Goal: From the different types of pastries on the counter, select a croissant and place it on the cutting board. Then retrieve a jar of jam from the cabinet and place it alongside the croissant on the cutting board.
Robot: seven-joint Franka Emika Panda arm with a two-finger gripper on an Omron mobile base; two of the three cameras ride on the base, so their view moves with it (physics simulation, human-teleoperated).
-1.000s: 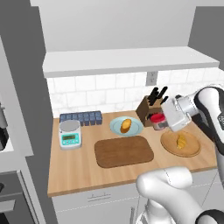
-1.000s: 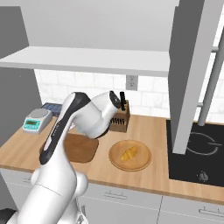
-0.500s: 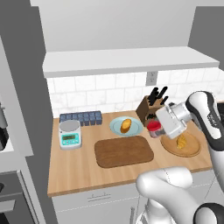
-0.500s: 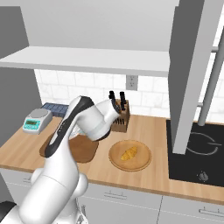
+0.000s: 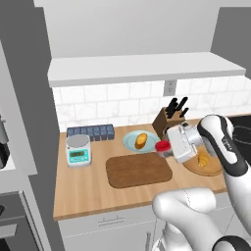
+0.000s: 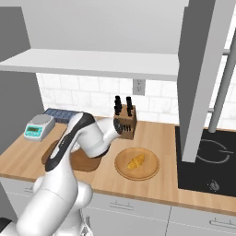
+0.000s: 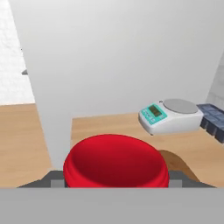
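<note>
My gripper [image 5: 167,148] is shut on the jar of jam [image 5: 163,146], a small jar whose red lid [image 7: 116,164] sits between the two fingertips in the hand view. It hangs just past the right end of the dark cutting board [image 5: 139,170], a little above the counter [image 5: 83,188]. The yellow croissant [image 5: 202,160] lies on a round tan plate [image 5: 213,171] to the right, behind my wrist. It shows plainly as the croissant [image 6: 135,162] in the right base view. The orange-brown bun [image 5: 141,140] rests on a pale blue plate [image 5: 128,142]. The cabinet [image 5: 147,68] hangs overhead.
A knife block [image 5: 169,120] stands behind the hand. A scale [image 5: 78,149] and a dark blue tray [image 5: 90,131] sit at the counter's left. A black stovetop [image 6: 207,156] and a tall grey column [image 6: 203,78] lie to the right.
The hand has swung down and to the left with the jar, from over the tan plate toward the right end of the cutting board. Croissant and bun have not moved.
</note>
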